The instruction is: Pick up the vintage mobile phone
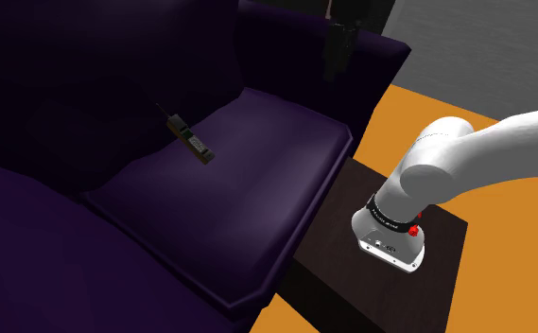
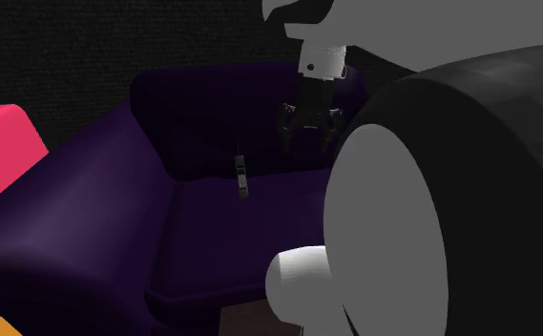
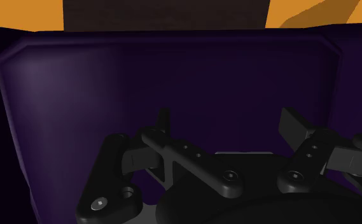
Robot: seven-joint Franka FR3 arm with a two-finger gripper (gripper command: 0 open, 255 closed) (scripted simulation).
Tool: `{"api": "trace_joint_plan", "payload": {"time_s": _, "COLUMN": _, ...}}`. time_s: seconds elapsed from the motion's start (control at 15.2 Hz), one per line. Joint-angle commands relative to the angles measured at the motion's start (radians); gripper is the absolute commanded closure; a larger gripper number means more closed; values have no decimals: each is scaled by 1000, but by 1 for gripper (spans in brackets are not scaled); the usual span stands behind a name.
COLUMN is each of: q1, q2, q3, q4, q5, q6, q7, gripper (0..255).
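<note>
Deep purple sofa (image 1: 248, 180) on an orange floor (image 1: 399, 128), grey wall (image 1: 475, 47) beyond, dim light.

No readable text or label anywhere, seemingly not even on the phone (image 1: 189, 140).

A dark purple sofa (image 1: 59, 236) carries an old mobile phone (image 1: 189, 139), which lies on the seat cushion (image 1: 248, 189) close to the backrest, its antenna pointing toward it.

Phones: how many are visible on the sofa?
1. The phone lies on the purple seat cushion, close to the backrest. The dark corners might hide another.
</note>
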Motion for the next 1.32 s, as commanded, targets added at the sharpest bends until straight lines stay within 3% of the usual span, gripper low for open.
{"api": "trace_joint_plan", "payload": {"time_s": 0.0, "q1": 0, "q2": 0, "q3": 0, "q4": 0, "q5": 0, "q6": 0, "q7": 0, "gripper": 0}}
{"api": "trace_joint_plan", "payload": {"time_s": 0.59, "q1": 30, "q2": 291, "q3": 97, "q4": 75, "q5": 16, "q6": 241, "q7": 58, "gripper": 0}}
{"api": "trace_joint_plan", "payload": {"time_s": 1.25, "q1": 54, "q2": 657, "q3": 181, "q4": 283, "q5": -40, "q6": 419, "q7": 148, "gripper": 0}}
